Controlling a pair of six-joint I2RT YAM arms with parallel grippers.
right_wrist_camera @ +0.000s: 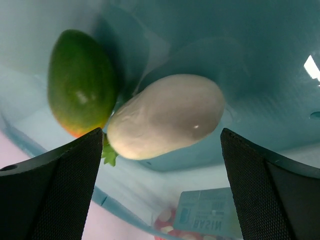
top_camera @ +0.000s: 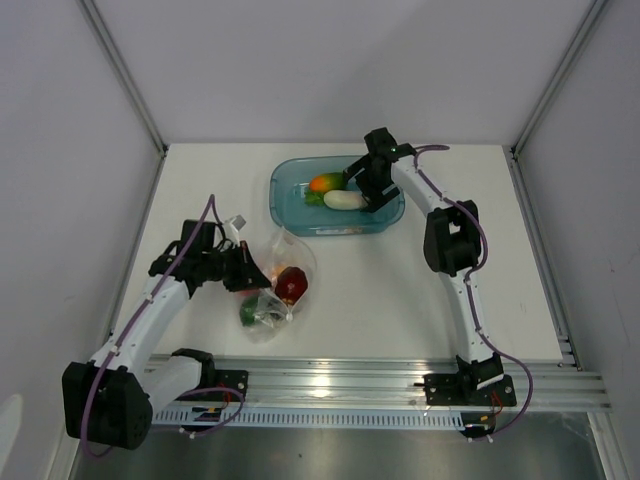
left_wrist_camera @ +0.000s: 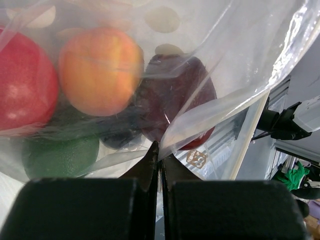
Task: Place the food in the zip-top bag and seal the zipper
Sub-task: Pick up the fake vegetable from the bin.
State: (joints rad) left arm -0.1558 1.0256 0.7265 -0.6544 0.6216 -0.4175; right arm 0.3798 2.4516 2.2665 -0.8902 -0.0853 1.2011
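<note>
White surface (top_camera: 400,290) is carrying a teal tub (top_camera: 285,200) at its far side and, nearer the left arm, the crumpled zip-top bag (top_camera: 275,285). The left gripper (left_wrist_camera: 159,150) is pinching a fold of the bag's clear film, fingers pressed together on it. The right gripper (right_wrist_camera: 161,132) is hovering in the tub, fingers spread wide to either side of the white oblong (right_wrist_camera: 165,115), which is lying beside the orange-green fruit (right_wrist_camera: 80,80). Lying inside the bag: red piece (left_wrist_camera: 22,85), peach piece (left_wrist_camera: 100,70), dark red piece (left_wrist_camera: 175,95), green piece (left_wrist_camera: 60,155).
</note>
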